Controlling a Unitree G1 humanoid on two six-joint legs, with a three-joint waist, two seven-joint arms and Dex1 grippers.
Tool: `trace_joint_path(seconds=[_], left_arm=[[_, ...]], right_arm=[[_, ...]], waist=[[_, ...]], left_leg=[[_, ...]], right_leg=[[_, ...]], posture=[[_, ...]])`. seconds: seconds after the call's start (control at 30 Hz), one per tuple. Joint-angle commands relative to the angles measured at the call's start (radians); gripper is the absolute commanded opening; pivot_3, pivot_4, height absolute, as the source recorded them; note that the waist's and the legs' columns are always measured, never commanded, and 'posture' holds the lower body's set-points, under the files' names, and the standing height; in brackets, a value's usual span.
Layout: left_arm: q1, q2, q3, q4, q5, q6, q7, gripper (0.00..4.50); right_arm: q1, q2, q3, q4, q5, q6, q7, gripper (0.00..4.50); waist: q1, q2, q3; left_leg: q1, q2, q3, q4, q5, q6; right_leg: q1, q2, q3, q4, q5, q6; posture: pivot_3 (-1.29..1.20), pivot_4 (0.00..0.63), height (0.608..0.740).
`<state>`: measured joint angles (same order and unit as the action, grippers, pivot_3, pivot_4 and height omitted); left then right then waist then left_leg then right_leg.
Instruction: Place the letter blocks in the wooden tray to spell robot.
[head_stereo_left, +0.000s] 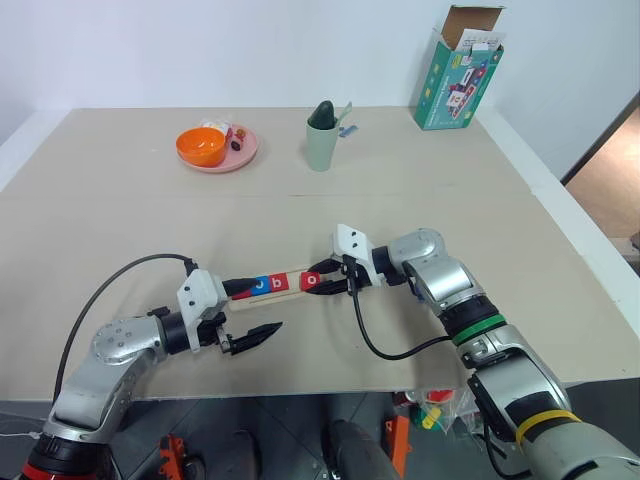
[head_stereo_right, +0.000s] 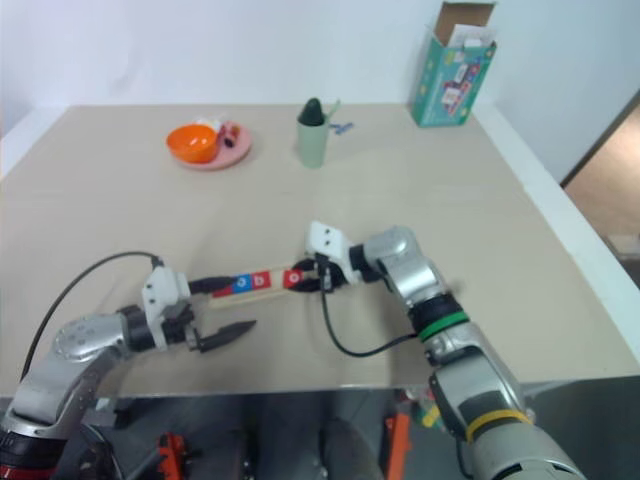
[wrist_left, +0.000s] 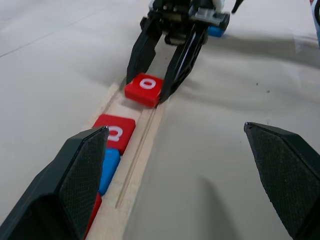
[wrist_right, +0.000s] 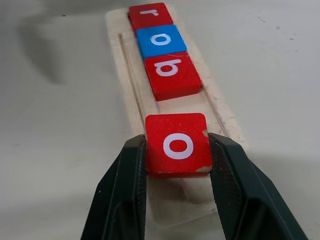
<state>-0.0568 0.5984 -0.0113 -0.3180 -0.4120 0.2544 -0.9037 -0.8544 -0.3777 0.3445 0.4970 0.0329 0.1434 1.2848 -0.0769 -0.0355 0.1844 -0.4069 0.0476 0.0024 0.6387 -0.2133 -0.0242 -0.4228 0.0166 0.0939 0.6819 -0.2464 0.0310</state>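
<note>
Four tiles: on wooden tray (wrist_right: 131, 95); red r (wrist_right: 149, 14), blue o (wrist_right: 161, 41), red b (wrist_right: 171, 74) in a row, gap, then red o (wrist_right: 177, 145).
Right hand (wrist_right: 177, 150): clamped on red o, over tray's near end.
Left hand (head_stereo_left: 248, 315): fingers spread wide, holding nothing, beside tray on table (head_stereo_left: 120, 220).
Left wrist view: blue tile (wrist_left: 216, 31) past right hand, letter unreadable.
Head views: pink plate (head_stereo_left: 240, 155), green cup (head_stereo_left: 320, 145) far back.

The near end of the long pale wooden tray (wrist_right: 131, 90) is covered by the right pincer (wrist_right: 177, 150). The small items on the round pink plate (head_stereo_left: 240, 155) cannot be identified. The print on the green cardboard box (head_stereo_left: 455, 85) cannot be read.
</note>
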Motion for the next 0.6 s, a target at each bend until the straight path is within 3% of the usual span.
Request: trace_joint_path(seconds=[0.03, 0.6], left_arm=[[-0.001, 0.002, 0.019, -0.03, -0.007, -0.022, -0.001, 4.5], [0.029, 0.001, 0.033, -0.055, -0.029, -0.006, 0.028, 4.5]], right_arm=[[-0.048, 0.017, -0.006, 0.013, 0.002, -0.041, 0.009, 1.19], [-0.117, 0.08, 0.004, 0.211, -0.045, -0.212, 0.028, 1.19]], waist=[[0.0, 0.0, 0.0], [0.0, 0.0, 0.0]], left_leg=[[0.0, 0.0, 0.0, 0.0, 0.0, 0.0], [0.0, 0.0, 0.0, 0.0, 0.0, 0.0]], right_leg=[[0.0, 0.0, 0.0, 0.0, 0.0, 0.0], [0.0, 0.0, 0.0, 0.0, 0.0, -0.001]], posture=[[0.0, 0.15, 0.74], [0.0, 0.15, 0.74]])
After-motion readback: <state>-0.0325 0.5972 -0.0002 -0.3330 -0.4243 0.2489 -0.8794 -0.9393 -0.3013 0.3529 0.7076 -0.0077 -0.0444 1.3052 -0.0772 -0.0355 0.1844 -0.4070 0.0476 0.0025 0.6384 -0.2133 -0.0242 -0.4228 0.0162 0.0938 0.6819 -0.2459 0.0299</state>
